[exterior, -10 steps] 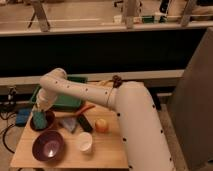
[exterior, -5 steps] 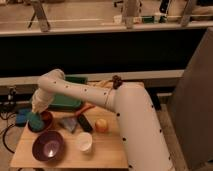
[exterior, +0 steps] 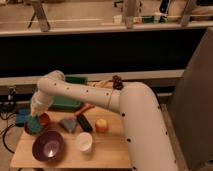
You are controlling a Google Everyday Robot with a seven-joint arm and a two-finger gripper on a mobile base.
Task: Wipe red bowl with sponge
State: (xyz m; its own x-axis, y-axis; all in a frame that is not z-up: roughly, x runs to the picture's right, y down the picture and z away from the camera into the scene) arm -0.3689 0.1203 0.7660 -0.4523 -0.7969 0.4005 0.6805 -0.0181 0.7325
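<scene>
The red bowl (exterior: 42, 121) sits at the left of the wooden table (exterior: 107, 150), mostly covered. The teal sponge (exterior: 34, 124) lies in or on the bowl, under my gripper (exterior: 35, 116). The gripper comes down from the white arm (exterior: 85, 95) onto the sponge and seems to press it into the bowl. The arm's end hides the fingers.
A larger purple bowl (exterior: 48, 145) stands in front of the red bowl. A grey-blue wedge (exterior: 68, 124), a dark object (exterior: 84, 123), an orange cup (exterior: 102, 125) and a white cup (exterior: 84, 142) stand mid-table. A green tray (exterior: 67, 102) is behind. A blue block (exterior: 21, 117) lies at far left.
The gripper with the sponge has shifted slightly left over the red bowl. The red bowl has also shifted left; nothing else has moved.
</scene>
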